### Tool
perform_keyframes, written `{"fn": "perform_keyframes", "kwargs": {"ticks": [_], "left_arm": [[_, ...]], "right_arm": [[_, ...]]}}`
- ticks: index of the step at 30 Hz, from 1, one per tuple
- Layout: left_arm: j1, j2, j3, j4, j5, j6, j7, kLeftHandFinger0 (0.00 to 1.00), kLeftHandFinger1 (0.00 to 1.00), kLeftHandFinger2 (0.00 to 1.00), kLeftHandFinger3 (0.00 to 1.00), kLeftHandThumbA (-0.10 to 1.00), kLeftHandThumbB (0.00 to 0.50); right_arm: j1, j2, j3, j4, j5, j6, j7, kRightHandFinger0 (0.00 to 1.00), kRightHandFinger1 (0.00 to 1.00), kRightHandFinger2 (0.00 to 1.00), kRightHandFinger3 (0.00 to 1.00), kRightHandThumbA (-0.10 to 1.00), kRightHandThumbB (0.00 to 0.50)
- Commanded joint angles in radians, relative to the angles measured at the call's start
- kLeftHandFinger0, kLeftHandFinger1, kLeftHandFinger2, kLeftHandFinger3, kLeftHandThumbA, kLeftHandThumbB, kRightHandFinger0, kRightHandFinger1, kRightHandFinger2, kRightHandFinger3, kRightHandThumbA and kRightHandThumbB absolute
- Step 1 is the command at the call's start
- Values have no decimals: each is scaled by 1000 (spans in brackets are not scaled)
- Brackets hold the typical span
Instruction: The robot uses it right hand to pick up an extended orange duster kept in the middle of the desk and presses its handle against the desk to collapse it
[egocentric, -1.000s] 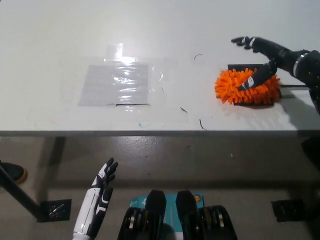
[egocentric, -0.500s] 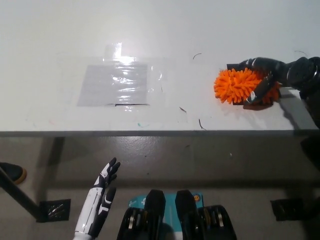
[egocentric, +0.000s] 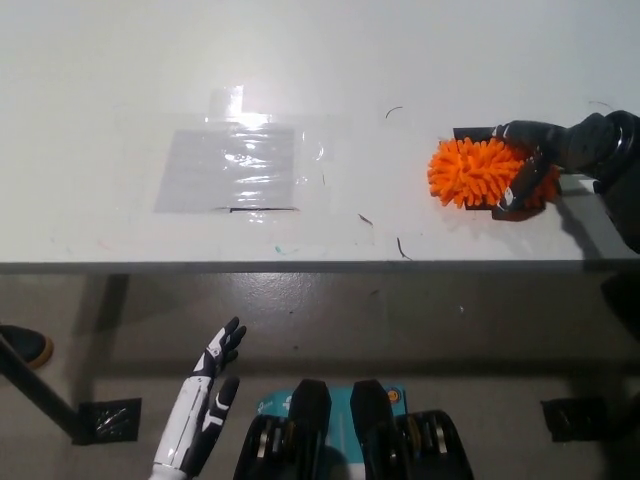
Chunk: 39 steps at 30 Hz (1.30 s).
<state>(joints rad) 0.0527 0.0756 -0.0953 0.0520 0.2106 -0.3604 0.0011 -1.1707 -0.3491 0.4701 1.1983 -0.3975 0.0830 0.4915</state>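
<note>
1. Right hand (egocentric: 535, 160) has its fingers wrapped over the right side of the orange duster (egocentric: 472, 171), gripping it.
2. Duster lies on the white surface (egocentric: 400, 80), near the right edge, head resting on a black patch.
3. Left hand (egocentric: 205, 400) hangs below the surface edge at lower left, fingers spread, empty.
4. Clear plastic sheet (egocentric: 232, 165) is taped left of centre.

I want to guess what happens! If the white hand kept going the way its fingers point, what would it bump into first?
The white left hand hangs below the desk, fingers apart, pointing up toward the desk's front edge. It would likely meet that edge or the underside first, though depth is hard to judge.
</note>
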Motion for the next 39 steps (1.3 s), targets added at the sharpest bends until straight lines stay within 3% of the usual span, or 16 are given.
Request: {"fn": "perform_keyframes", "kwargs": {"ticks": [1,3,6,7,8,10,12,14,19,21,24,28,31,34,36,39], "left_arm": [[-11,6,-3,-23,10,-3,-2,1000,1000,1000,1000,1000,134],[-15,9,-3,-25,-11,8,-13,1000,1000,1000,1000,1000,133],[-18,9,-3,-24,-15,11,-15,1000,1000,1000,1000,1000,133],[-22,11,-5,-17,-11,-8,-12,1000,1000,1000,1000,1000,117],[-18,11,-7,-16,-10,-12,-12,1000,1000,1000,1000,1000,124],[-19,14,-9,-21,4,-6,-13,1000,1000,1000,1000,1000,105],[-19,14,-9,-21,4,-6,-13,1000,1000,1000,1000,1000,105],[-24,17,-6,-31,10,11,-12,1000,1000,1000,1000,1000,96],[-31,22,-2,-37,5,23,-16,1000,1000,1000,1000,1000,91],[-34,22,-1,-33,10,23,-11,1000,1000,1000,1000,1000,102],[-34,21,-2,-32,10,22,-11,1000,1000,1000,1000,1000,104],[-30,25,2,-18,-10,-7,-11,1000,1000,1000,1000,1000,80],[-24,22,3,-22,-5,-1,-7,1000,1000,1000,1000,1000,107],[-19,22,3,-24,-3,3,-7,1000,1000,1000,1000,1000,98],[-16,25,4,-26,-2,3,-6,1000,1000,1000,1000,1000,94],[-17,30,8,-36,1,13,-7,1000,1000,1000,1000,1000,87]], "right_arm": [[-57,12,-9,1,-37,-118,-198,998,1000,1000,1000,760,370],[-49,24,-39,15,-16,-156,-274,400,479,547,588,437,303],[-51,27,-44,26,-15,-169,-296,349,445,509,596,410,292],[-40,30,-57,31,-12,-216,-370,70,169,261,358,132,241],[-28,30,-59,39,-15,-248,-420,13,206,407,500,-91,186],[-22,24,-69,40,-5,-278,-427,75,465,752,801,-100,181],[-24,25,-68,45,-6,-283,-431,91,497,776,824,-100,178],[-30,7,-102,66,32,-280,-401,180,640,934,948,-100,177],[-35,-21,-128,77,22,-308,-401,184,632,903,904,-100,183],[-38,-43,-135,82,15,-307,-407,342,777,1000,918,-100,201],[-39,-43,-139,86,9,-311,-410,359,769,973,898,-100,198],[-39,-69,-158,64,7,-276,-429,315,724,958,931,-100,177],[-33,-75,-171,14,-2,-258,-496,128,555,880,930,-100,119],[-34,-91,-194,-82,7,-219,-464,129,611,943,994,-100,101],[-31,-110,-252,-159,74,-275,-416,67,525,800,839,-100,119],[-27,-143,-304,-365,105,-191,-331,86,538,782,777,-100,137]]}}
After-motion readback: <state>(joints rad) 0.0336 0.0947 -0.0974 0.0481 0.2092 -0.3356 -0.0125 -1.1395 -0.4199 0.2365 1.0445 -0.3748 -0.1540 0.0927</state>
